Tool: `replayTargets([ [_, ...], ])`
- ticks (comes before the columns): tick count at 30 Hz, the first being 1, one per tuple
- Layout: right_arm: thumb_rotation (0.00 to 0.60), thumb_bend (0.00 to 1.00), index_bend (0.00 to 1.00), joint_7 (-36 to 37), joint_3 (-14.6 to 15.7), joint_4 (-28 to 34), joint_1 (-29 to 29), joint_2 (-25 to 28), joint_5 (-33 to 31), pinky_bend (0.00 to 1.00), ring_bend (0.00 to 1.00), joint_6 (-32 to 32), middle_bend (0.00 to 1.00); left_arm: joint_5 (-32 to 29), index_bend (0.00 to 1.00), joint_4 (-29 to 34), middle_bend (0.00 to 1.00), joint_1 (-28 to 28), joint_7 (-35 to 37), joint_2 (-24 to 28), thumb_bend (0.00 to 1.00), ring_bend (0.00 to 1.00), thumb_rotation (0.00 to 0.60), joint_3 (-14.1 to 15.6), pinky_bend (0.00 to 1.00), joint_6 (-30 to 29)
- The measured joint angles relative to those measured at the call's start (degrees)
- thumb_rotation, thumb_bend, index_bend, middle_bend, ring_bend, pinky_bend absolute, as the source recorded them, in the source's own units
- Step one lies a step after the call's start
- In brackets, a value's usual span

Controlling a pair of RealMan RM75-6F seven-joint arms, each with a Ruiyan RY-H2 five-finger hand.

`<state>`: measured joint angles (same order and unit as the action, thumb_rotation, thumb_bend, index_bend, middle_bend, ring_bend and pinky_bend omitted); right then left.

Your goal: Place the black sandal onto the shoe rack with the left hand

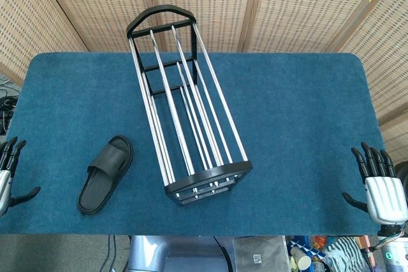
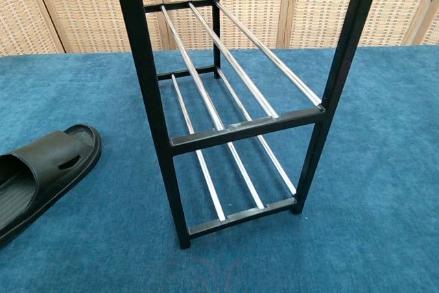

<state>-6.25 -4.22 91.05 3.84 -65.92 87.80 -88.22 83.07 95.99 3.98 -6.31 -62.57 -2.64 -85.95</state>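
Matt rubbery sandal (image 1: 106, 173), shiny metal-barred rack (image 1: 185, 103), napped blue cloth (image 1: 299, 119).

— How do your hands look from the head view?

— Your left black-fingered robot hand (image 1: 7, 173) sits at the far left edge, fingers spread and pointing up, thumb out sideways, holding nothing.

— And your right?

— Your right silver-backed, black-fingered robot hand (image 1: 381, 186) mirrors it at the far right, fingers apart, empty. The chest view shows neither.

looks like a lab/demo setup, not a home: blue-carpeted table (image 1: 306, 113), woven screens (image 1: 299, 4) as backdrop behind it, cables (image 1: 5, 103) & clutter on floor beyond left hand (image 1: 7, 173).
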Motion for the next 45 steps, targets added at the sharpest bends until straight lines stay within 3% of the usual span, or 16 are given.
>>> replayTargets([
  [7,0.600,0.00,0.00,0.22,0.35,-0.02,0.02,0.08,0.25,0.00,0.00,0.39,0.00,-0.08,0.00,0.17,0.00,0.07,1.10,0.26,0.17,0.00,0.600,0.16,0.00,0.74],
  [9,0.600,0.00,0.00,0.26,0.36,0.09,0.04,0.11,0.25,0.00,0.00,0.45,0.00,-0.29,0.00,0.18,0.00,0.31,1.81,0.42,0.29,0.00,0.600,0.19,0.00,1.58],
  [11,0.600,0.00,0.00,0.19,0.40,0.21,0.06,0.15,0.31,0.00,0.00,0.52,0.00,-0.80,0.00,0.19,0.00,0.75,3.02,0.71,0.58,0.00,0.600,0.22,0.00,3.16],
  [13,0.600,0.00,0.00,0.15,0.41,0.24,0.12,0.17,0.28,0.00,0.00,0.69,0.00,-1.26,0.00,0.18,0.00,1.40,4.86,1.11,0.78,0.00,0.600,0.27,0.00,5.23],
  [14,0.600,0.00,0.00,0.12,0.40,0.25,0.16,0.17,0.21,0.00,0.00,0.80,0.00,-1.28,0.00,0.10,0.00,1.77,5.80,1.28,0.85,0.00,0.600,0.31,0.00,6.11],
  [17,0.600,0.00,0.00,0.10,0.28,0.26,0.33,0.16,-0.22,0.00,0.00,1.26,0.00,0.11,0.00,-0.96,0.00,2.95,8.14,1.47,0.93,0.00,0.600,0.70,0.00,8.01],
  [19,0.600,0.00,0.00,0.24,0.20,0.29,0.41,0.22,-0.45,0.00,0.00,1.50,0.00,2.20,0.02,-1.89,0.00,3.53,8.77,1.17,0.95,0.00,0.600,1.17,0.00,8.26],
  [21,0.600,0.00,0.00,0.34,0.16,0.32,0.42,0.28,-0.47,0.00,0.00,1.47,0.00,4.56,0.11,-2.84,0.01,3.94,9.43,0.67,0.96,0.02,0.600,1.64,0.04,8.09],
  [23,0.600,0.00,0.00,0.58,0.12,0.38,0.39,0.40,-0.46,0.00,0.00,1.37,0.00,7.71,0.26,-4.08,0.07,4.38,10.00,-0.15,0.99,0.08,0.600,2.21,0.14,7.45],
  [26,0.600,0.00,0.00,1.08,0.00,0.41,0.30,0.63,-0.63,0.00,0.00,1.22,0.00,12.77,0.38,-6.28,0.17,5.07,11.50,-1.60,1.00,0.18,0.600,3.34,0.25,6.15],
  [31,0.600,0.00,0.00,1.17,-0.05,0.37,0.33,0.70,-0.89,0.00,0.00,1.47,0.00,20.43,0.50,-10.68,0.28,6.92,17.93,-3.59,1.00,0.27,0.600,6.28,0.32,5.02],
  [37,0.600,0.00,0.00,0.53,0.00,0.36,0.45,0.48,-1.09,0.00,0.00,1.82,0.00,27.93,0.52,-14.78,0.30,10.21,26.80,-4.60,1.00,0.28,0.600,11.46,0.33,6.24],
  [45,0.600,0.00,0.00,-0.30,0.07,0.26,0.58,0.14,-1.45,0.00,0.00,2.35,0.00,30.93,0.52,-15.46,0.30,14.98,39.28,-4.29,1.00,0.29,0.600,17.37,0.33,11.95],
])
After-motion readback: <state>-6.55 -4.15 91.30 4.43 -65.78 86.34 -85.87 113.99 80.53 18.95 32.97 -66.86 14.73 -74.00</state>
